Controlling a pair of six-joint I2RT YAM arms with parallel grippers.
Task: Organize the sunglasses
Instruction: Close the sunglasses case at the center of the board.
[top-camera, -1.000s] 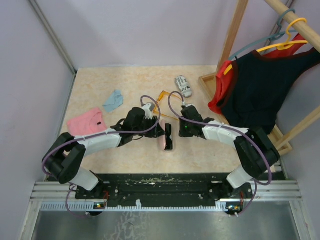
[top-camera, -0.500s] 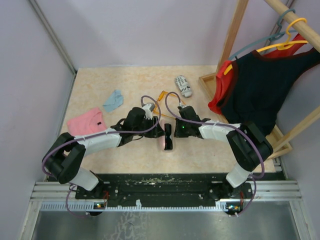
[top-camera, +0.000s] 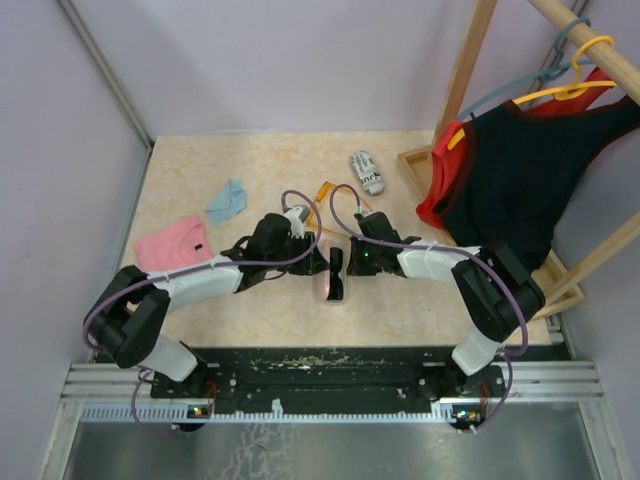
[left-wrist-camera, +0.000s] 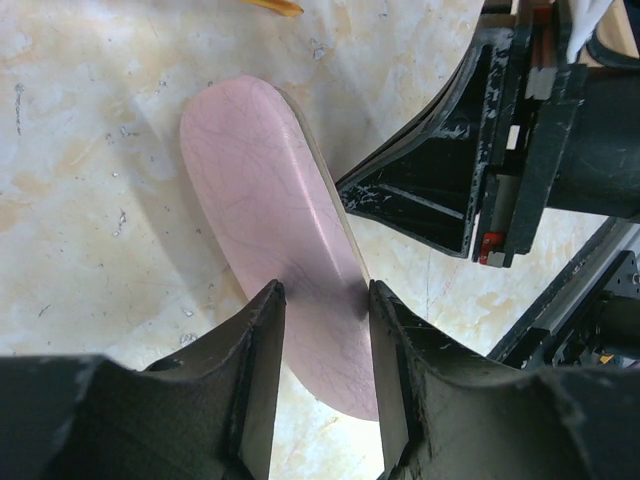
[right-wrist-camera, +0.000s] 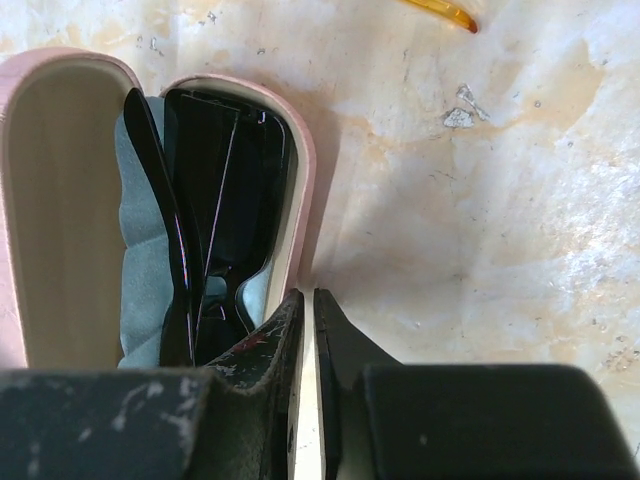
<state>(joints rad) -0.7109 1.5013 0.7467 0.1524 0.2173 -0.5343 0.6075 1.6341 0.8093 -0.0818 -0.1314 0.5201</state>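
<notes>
The black sunglasses (right-wrist-camera: 215, 200) lie folded inside the open pink case (right-wrist-camera: 300, 180), on a teal lining. In the top view the case (top-camera: 328, 291) sits at the table's centre between both grippers. My right gripper (right-wrist-camera: 307, 295) is nearly shut beside the case's right wall, both fingers outside. My left gripper (left-wrist-camera: 322, 295) straddles the pink lid (left-wrist-camera: 270, 200), its fingertips against the lid's two sides. The right gripper (left-wrist-camera: 450, 190) also shows in the left wrist view. The orange sunglasses (top-camera: 325, 193) lie further back, apart from both grippers.
A black-and-white printed case (top-camera: 366, 172) lies at the back right. A pink cloth (top-camera: 170, 243) and a blue cloth (top-camera: 227, 200) lie at the left. A wooden rack (top-camera: 470, 70) with hanging garments (top-camera: 510, 180) stands at the right.
My right gripper has shifted slightly left to the case and its fingers have narrowed beside the case wall. The left gripper has stayed on the lid.
</notes>
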